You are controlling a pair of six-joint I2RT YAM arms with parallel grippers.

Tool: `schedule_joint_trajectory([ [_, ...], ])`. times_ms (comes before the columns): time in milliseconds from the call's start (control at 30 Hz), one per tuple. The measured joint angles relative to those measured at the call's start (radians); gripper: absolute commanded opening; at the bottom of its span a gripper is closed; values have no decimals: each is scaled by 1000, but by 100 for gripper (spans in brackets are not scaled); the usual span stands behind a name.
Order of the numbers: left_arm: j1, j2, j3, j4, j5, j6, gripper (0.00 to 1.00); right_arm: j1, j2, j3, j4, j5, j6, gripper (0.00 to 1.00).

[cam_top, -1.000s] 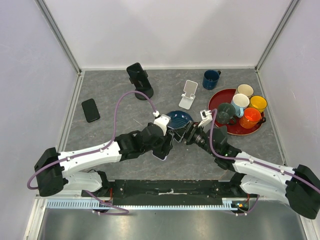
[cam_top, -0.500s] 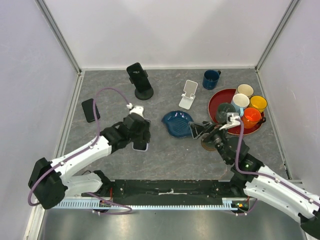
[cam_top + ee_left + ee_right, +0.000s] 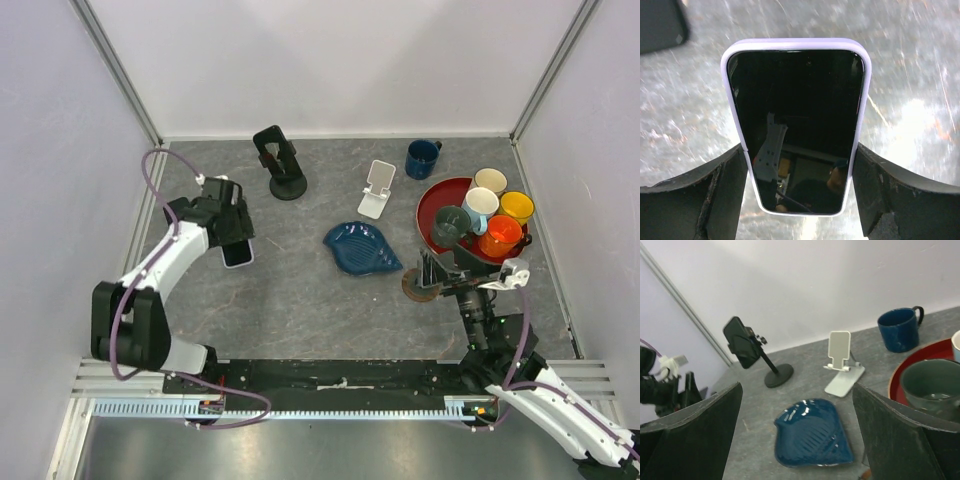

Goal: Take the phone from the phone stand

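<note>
Lavender-cased phone (image 3: 796, 125) is clamped between your left fingers (image 3: 700, 200) at the left side of the bench (image 3: 300, 300). Your right fingers (image 3: 690, 430) stand spread wide, gripping nothing.

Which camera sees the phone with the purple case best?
Left wrist: the phone fills the picture, held in the left gripper. The top view shows it small, partly under that gripper. The right wrist view does not show it.

The left gripper (image 3: 232, 232), holding the lavender-cased phone (image 3: 238, 254), is now near the left edge; the right gripper (image 3: 437, 270) has pulled back rightward.
</note>
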Motion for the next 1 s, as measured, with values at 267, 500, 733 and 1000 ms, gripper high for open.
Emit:
schedule_joint_trajectory([
  [267,177,370,308,18,27,26,3,0,2,0,-71,13,-33,98],
  [500,245,613,546,-8,29,61,6,0,0,-6,-84,12,-32,98],
  [733,302,744,667,-52,26,90,8,0,0,-6,-89,11,-32,98],
  [1000,317,793,698,-94,11,118,16,0,0,-7,-89,8,-32,98],
])
